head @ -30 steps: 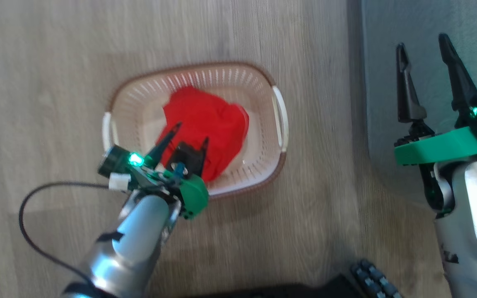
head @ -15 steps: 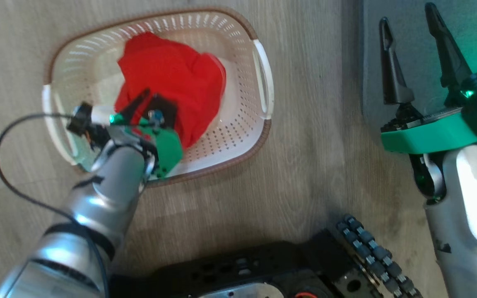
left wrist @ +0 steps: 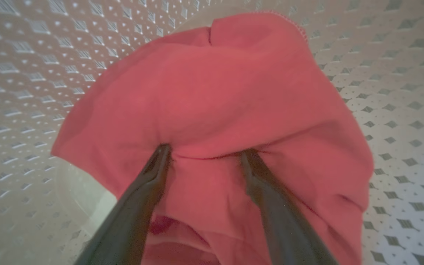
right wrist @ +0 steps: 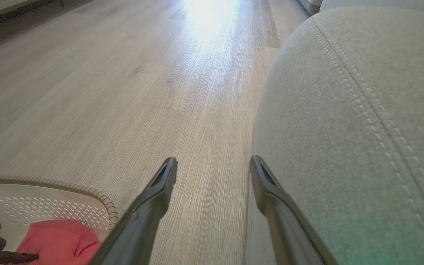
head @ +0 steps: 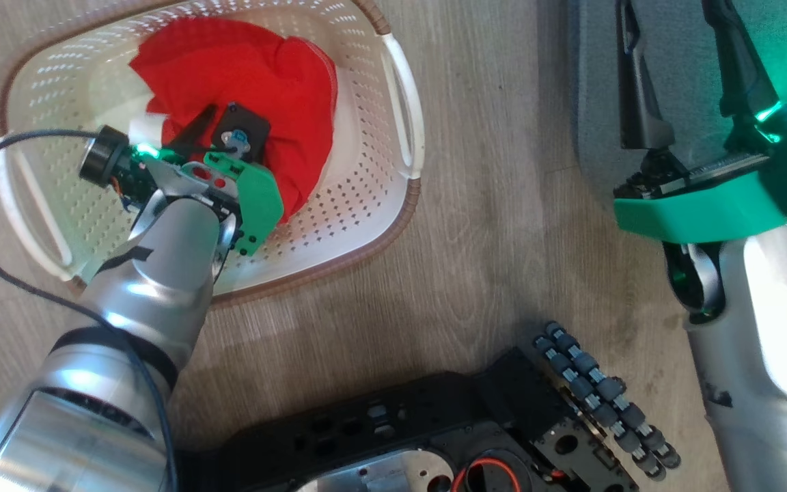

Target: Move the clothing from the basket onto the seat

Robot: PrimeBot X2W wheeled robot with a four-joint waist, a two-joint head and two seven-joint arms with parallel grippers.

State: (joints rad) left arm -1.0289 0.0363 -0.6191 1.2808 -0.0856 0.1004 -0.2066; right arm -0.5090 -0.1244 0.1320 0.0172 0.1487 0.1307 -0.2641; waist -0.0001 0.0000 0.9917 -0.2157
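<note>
- The robot base [head: 434,437], dark with 2 rows of rollers, lies along the near edge of the head view. The body probably bends forward to give the left arm reach.
- The left gripper [left wrist: 205,150] is inside the basket [head: 356,205]. Its 2 fingers are apart, and both tips press into the clothing [head: 264,75], which dimples around them. Nothing is clamped. This spread stance probably straddles a fold so that closing pinches it.
- The clothing lies as 1 red heap on the basket floor, from the middle toward the far wall. Whether it is 1 garment or 2 cannot be told.
- The basket stands on the wooden floor [head: 503,205], left of the seat [right wrist: 344,110], with a strip of floor between them.
- The right gripper [right wrist: 212,161] hangs at the near left corner of the seat, fingers apart and empty. It is probably parked clear of the left arm's path.
- Compared with 1 second earlier, the head camera has tilted, so the basket sits higher and further left in the picture and the base is now exposed. The left gripper has advanced from above the near edge of the heap into contact with it. The right gripper stays spread.
</note>
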